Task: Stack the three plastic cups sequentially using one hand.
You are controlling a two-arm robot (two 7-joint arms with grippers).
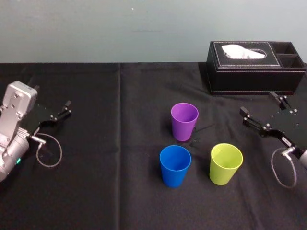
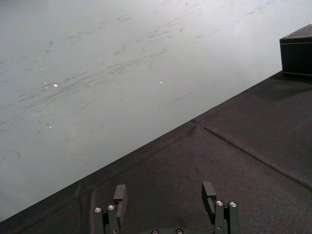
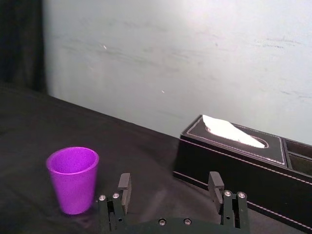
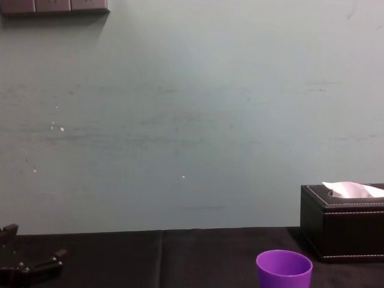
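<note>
Cups stood clustered: purple cup (image 1: 184,120) at twelve o'clock, blue cup (image 1: 175,165) seven, green cup (image 1: 225,163) five; likely light, slick, best pinched by rim. Both left gripper (image 1: 67,108) and right gripper (image 1: 257,102) gaped empty.

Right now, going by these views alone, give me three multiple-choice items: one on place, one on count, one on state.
1. Which cup stands nearest the tissue box?
A. blue cup
B. purple cup
C. yellow-green cup

2. How many cups are stacked?
A. three
B. two
C. none

3. The jaws of the left gripper and right gripper are:
A. both open and empty
B. both shut
C. each shut on a cup

Key:
1 B, the purple cup stands farthest back, closest to the box.
2 C, all three stand apart in the head view.
3 A, each wrist view shows jaws spread with nothing between.
</note>
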